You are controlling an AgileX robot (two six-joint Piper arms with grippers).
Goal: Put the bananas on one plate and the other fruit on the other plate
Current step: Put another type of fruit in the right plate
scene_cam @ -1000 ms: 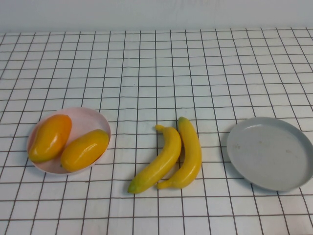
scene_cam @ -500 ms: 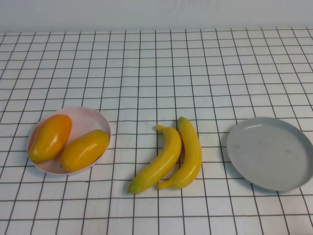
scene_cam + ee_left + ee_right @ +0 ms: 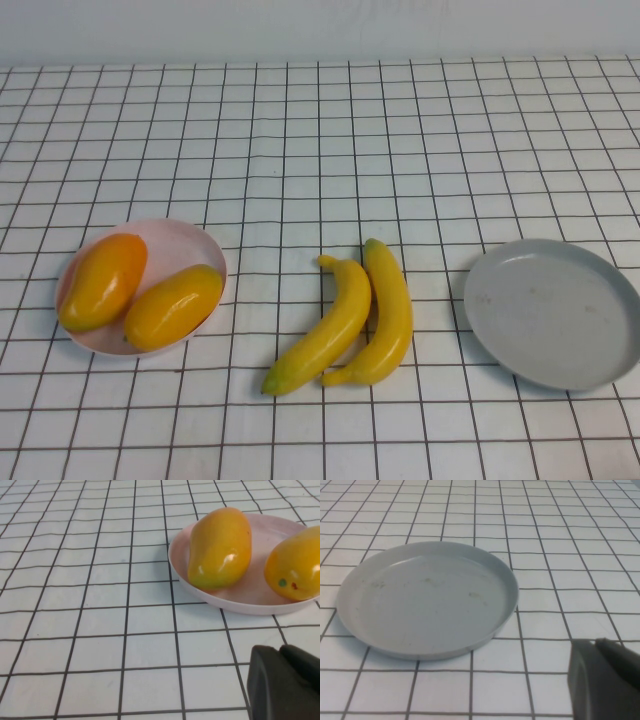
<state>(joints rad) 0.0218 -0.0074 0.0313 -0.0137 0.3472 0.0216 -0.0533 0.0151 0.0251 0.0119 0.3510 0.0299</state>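
Note:
Two bananas lie side by side on the checked cloth at the middle front, the slimmer one (image 3: 325, 332) left of the thicker one (image 3: 388, 315). Two mango-like fruits sit on the pale pink plate (image 3: 190, 236) at the left: a redder one (image 3: 103, 281) and a yellower one (image 3: 173, 305). They also show in the left wrist view, the nearer fruit (image 3: 220, 547) and the other (image 3: 295, 562) on the pink plate (image 3: 250, 600). The grey-blue plate (image 3: 551, 312) at the right holds nothing, as the right wrist view (image 3: 427, 597) shows. My left gripper (image 3: 280, 649) and right gripper (image 3: 595, 642) are shut, low over the cloth, outside the high view.
A white cloth with a black grid (image 3: 320, 150) covers the whole table up to the pale back wall. Both arms stay out of the high view near the front edge.

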